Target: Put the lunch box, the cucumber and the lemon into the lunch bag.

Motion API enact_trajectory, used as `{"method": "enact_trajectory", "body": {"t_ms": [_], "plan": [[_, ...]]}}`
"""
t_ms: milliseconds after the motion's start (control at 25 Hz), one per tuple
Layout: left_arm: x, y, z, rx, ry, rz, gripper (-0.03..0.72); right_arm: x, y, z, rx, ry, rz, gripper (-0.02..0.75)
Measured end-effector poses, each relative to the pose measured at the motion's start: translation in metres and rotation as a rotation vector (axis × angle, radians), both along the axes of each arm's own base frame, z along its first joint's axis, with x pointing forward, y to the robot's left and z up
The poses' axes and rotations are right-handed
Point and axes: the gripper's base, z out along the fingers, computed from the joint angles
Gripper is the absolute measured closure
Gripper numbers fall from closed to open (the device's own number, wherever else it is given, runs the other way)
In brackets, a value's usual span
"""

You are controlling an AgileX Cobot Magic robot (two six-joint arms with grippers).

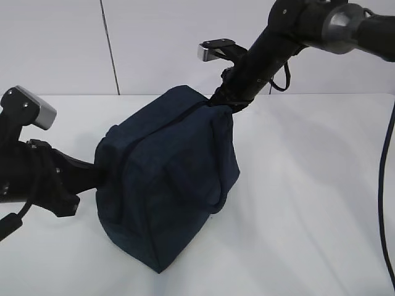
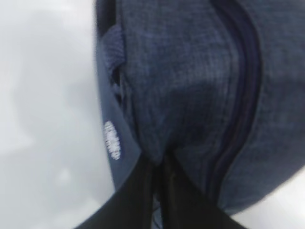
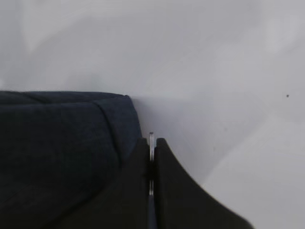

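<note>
The dark navy lunch bag (image 1: pixel 166 179) stands tilted on the white table, its zipper line running along the top. My left gripper (image 1: pixel 99 176) is shut on a fold of the bag's fabric (image 2: pixel 157 157) at its left end; a small white logo (image 2: pixel 112 139) shows beside it. My right gripper (image 1: pixel 225 98) is at the bag's upper right corner, shut on the thin silver ring pull (image 3: pixel 151 143) of the zipper, beside the bag (image 3: pixel 57 143). The lunch box, cucumber and lemon are out of view.
The white table (image 1: pixel 308 203) spreads to the right and front of the bag. A black cable (image 1: pixel 387 185) hangs down at the right edge. A white wall stands behind the table.
</note>
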Motion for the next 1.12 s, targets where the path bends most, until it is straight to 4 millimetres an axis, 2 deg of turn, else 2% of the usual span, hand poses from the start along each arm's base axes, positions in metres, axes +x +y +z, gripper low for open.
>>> {"method": "enact_trajectory", "body": {"t_ms": [280, 400, 600, 760, 1120], "plan": [[0.010, 0.011, -0.001, 0.117, -0.017, 0.114, 0.694, -0.008, -0.003, 0.030, -0.044, -0.030, 0.109, 0.730], [0.021, 0.016, 0.006, 0.170, -0.049, 0.176, 0.694, -0.012, -0.004, 0.046, -0.031, -0.065, 0.122, 0.730], [0.041, 0.018, 0.027, 0.206, -0.130, 0.239, 0.695, -0.017, 0.000, 0.052, 0.008, -0.051, 0.125, 0.730], [0.054, 0.020, 0.042, 0.232, -0.180, 0.290, 0.695, -0.023, 0.012, 0.052, 0.016, -0.042, 0.150, 0.730], [0.081, 0.034, 0.059, 0.299, -0.227, 0.427, 0.695, -0.049, 0.061, 0.061, 0.026, -0.038, 0.226, 0.730]]}}
